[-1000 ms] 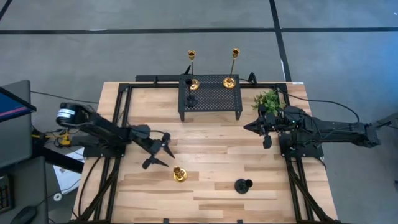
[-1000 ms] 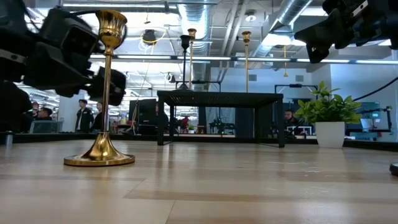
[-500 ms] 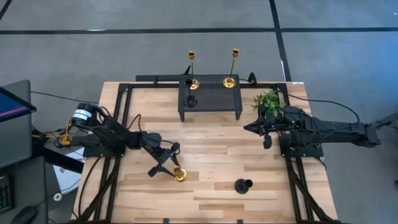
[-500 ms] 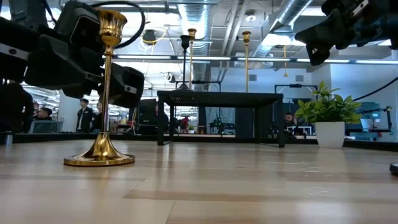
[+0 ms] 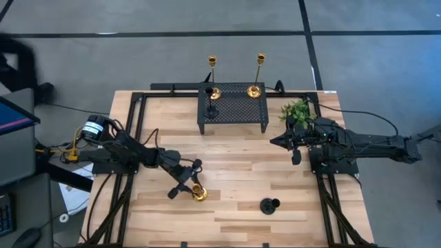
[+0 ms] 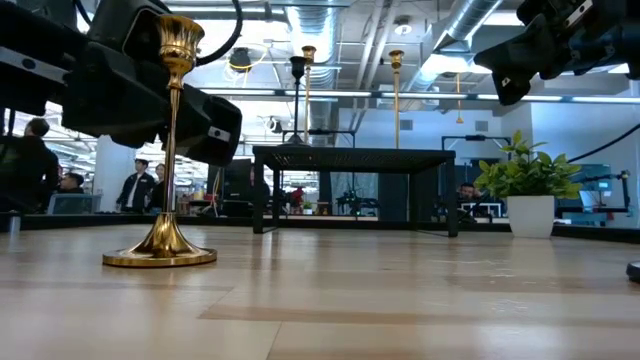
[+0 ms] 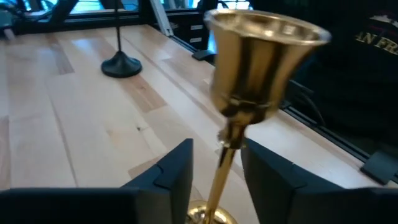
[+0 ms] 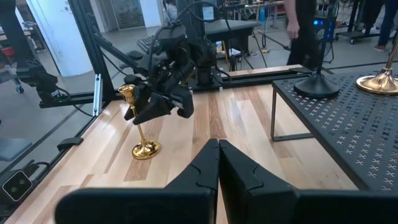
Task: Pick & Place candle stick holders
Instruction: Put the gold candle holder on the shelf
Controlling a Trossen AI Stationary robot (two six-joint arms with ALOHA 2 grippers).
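A gold candle stick holder (image 5: pixel 198 192) stands upright on its round base near the table's front, left of centre. It also shows in the low view (image 6: pixel 170 150) and the left wrist view (image 7: pixel 261 56). My left gripper (image 7: pixel 217 163) reaches it level from the table's left, open, one finger on each side of the thin stem below the cup. Bare table shows between the stem and one finger. My right gripper (image 5: pixel 281 141) hovers shut above the table's right side, near the plant. A black holder (image 5: pixel 269 204) stands on its base at the front right.
A black mesh rack (image 5: pixel 233 107) stands at the table's far middle. On it are two tall gold holders (image 5: pixel 215 92) (image 5: pixel 254 89) and a black one (image 5: pixel 211 110). A small green plant (image 5: pixel 296 110) sits at the far right. People stand in the room beyond the table.
My left gripper has moved toward the table's right and near edges, up to the gold holder at the front. Its fingers now stand on either side of the stem. The holder has stayed upright where it was.
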